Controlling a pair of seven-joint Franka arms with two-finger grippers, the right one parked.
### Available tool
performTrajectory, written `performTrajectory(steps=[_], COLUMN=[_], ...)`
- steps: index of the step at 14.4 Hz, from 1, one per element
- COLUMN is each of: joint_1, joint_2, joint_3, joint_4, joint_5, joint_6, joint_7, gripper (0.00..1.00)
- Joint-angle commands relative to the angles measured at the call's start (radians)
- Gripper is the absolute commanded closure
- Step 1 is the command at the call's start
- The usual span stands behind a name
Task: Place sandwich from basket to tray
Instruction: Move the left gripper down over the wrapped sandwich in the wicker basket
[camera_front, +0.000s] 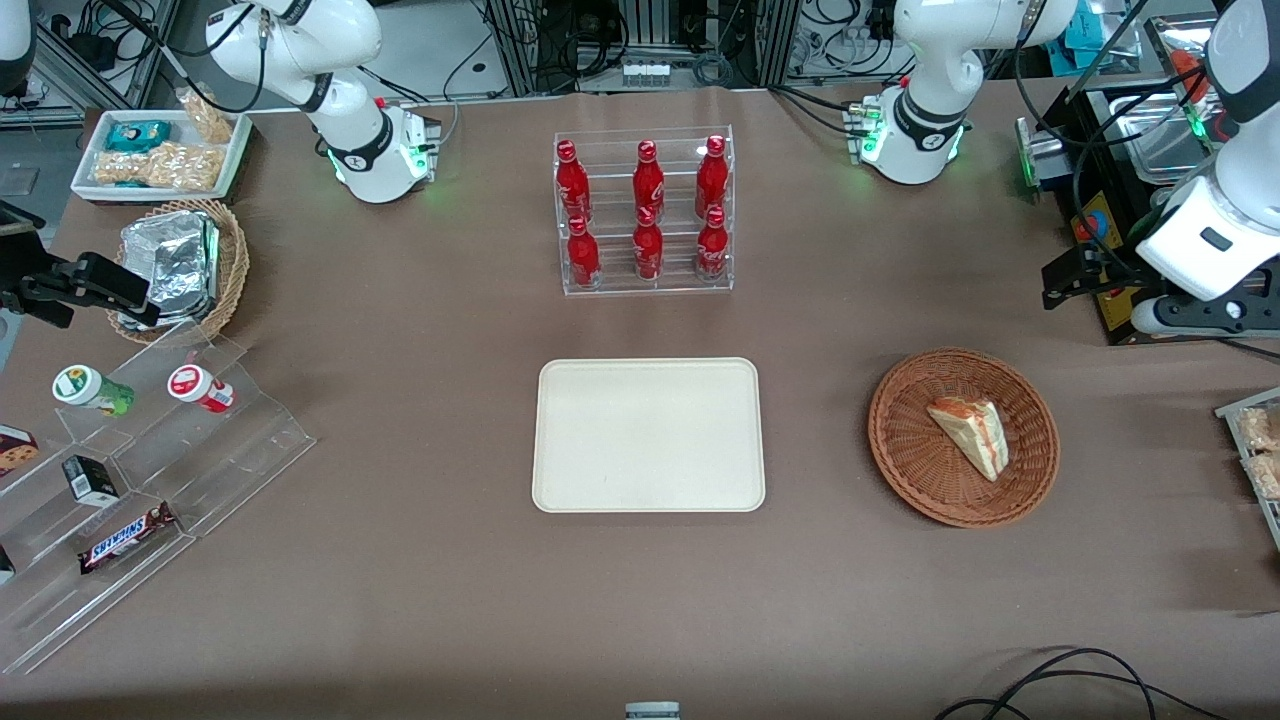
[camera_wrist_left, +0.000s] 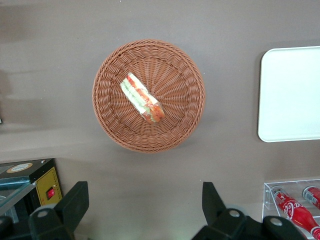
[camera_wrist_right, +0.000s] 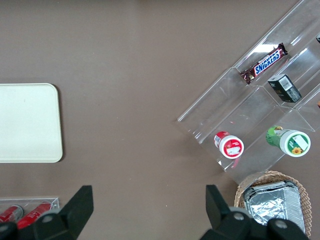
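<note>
Step in hand looks like the approach, nothing grasped yet: the sandwich (camera_front: 970, 436) is lying in the basket (camera_front: 905, 455), on its side, about mid-basket, and the tray (camera_front: 648, 435) is sitting bare in the middle of the worktop (camera_front: 420, 400), in front of the rack of red bottles (camera_front: 645, 212). The left arm's pincer (camera_wrist_left: 145, 205) is hanging high above the worktop with its fingers (camera_wrist_left: 74, 202) spread wide and nothing between them. In the front view the arm's head is sitting farther from the camera than the basket and toward the working arm's end of the worktop, so the pincer is well apart from the sandwich, not over it. In the left wrist view the whole basket is showing clear of the fingertips, with the sandwich lying diagonally across the weave, red-orange end pointing toward the pincer. Next move, as I'm reading it: bringing the pincer over the basket centre, turning the wrist so the jaws are closing across the wedge's thin faces instead of along its length, then descending. Worth watching: the clear wrap probably being slippery and the bread soft, so a light squeeze; also keeping the fingertips off the basket rim on the way down. Tray is sitting well apart from the basket, so the carry is running toward the parked arm's end.
</note>
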Motion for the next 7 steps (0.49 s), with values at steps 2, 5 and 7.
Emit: performTrajectory(steps=[2,5,7], joint_1=[-0.006,-0.003,-0.001], joint_2=[0.022,0.040,0.092], joint_3=[0.012,0.014,0.015], joint_4=[0.047,0.035,0.018], joint_5=[-0.007,-0.003,0.001], joint_6=[-0.035,-0.078,-0.080], joint_7=[-0.016,-0.016,-0.019], gripper=[0.00,0.00,0.00])
